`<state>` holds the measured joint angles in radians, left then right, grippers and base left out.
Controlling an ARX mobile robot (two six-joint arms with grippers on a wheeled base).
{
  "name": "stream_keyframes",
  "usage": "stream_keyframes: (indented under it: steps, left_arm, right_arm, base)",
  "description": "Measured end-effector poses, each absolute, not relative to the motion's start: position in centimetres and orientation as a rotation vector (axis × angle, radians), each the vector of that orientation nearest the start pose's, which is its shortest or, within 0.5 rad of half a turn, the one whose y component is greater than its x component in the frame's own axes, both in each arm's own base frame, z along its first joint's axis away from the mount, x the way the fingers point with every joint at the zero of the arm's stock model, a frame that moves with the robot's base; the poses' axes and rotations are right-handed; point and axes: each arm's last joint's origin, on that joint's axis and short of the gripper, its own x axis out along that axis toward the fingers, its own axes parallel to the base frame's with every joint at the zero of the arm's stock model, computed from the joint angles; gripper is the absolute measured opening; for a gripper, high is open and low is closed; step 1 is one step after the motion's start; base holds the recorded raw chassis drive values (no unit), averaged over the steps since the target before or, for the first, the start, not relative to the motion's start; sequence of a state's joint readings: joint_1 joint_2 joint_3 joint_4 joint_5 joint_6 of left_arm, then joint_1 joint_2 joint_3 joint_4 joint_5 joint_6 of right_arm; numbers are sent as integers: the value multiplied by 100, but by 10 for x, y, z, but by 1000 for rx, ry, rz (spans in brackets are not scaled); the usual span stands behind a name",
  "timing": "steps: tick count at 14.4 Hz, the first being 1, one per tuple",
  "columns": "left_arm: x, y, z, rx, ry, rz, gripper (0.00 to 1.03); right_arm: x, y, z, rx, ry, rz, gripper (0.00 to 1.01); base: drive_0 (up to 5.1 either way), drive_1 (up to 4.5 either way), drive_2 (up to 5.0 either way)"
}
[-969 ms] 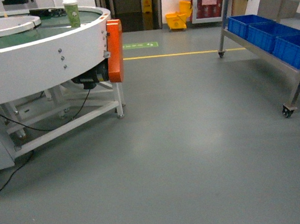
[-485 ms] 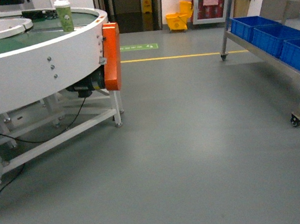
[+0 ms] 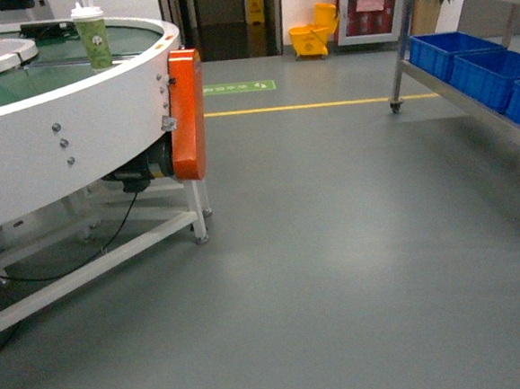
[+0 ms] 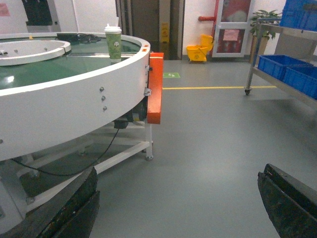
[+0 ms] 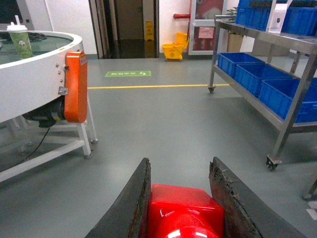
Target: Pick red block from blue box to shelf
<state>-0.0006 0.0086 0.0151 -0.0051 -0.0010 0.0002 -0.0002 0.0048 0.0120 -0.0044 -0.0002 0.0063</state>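
The red block (image 5: 183, 210) is glossy and sits clamped between the two dark fingers of my right gripper (image 5: 179, 166), held over grey floor. My left gripper (image 4: 178, 178) stands wide open with nothing between its fingers, also over the floor. The shelf (image 5: 294, 99), a stainless-steel rack on castors, stands to the right; it also shows as shelf (image 3: 478, 105) at the head view's right edge and shelf (image 4: 255, 54) in the left wrist view. The blue box is out of view. Neither gripper shows in the head view.
A round white conveyor table (image 3: 76, 146) with an orange guard (image 3: 186, 115) and a green cup (image 3: 92, 36) fills the left. Deep-blue crates (image 5: 257, 74) sit on the shelf's lower tier. A yellow floor line (image 3: 298, 107) and a mop bucket (image 3: 309, 37) lie ahead.
The head view has moved forward: the conveyor table has slid left and lower, and the shelf has slid toward the right edge.
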Motion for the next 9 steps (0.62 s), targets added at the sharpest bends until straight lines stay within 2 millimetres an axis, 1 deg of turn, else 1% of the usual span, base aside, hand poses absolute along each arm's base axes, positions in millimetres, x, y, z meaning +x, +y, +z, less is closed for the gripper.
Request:
stream_keyframes:
  steps: [9]
  left_arm:
    - [97, 0, 168, 0, -2, 0, 98]
  right_arm:
    - [97, 0, 167, 6, -2, 0, 29]
  base:
    - [-6, 411, -423]
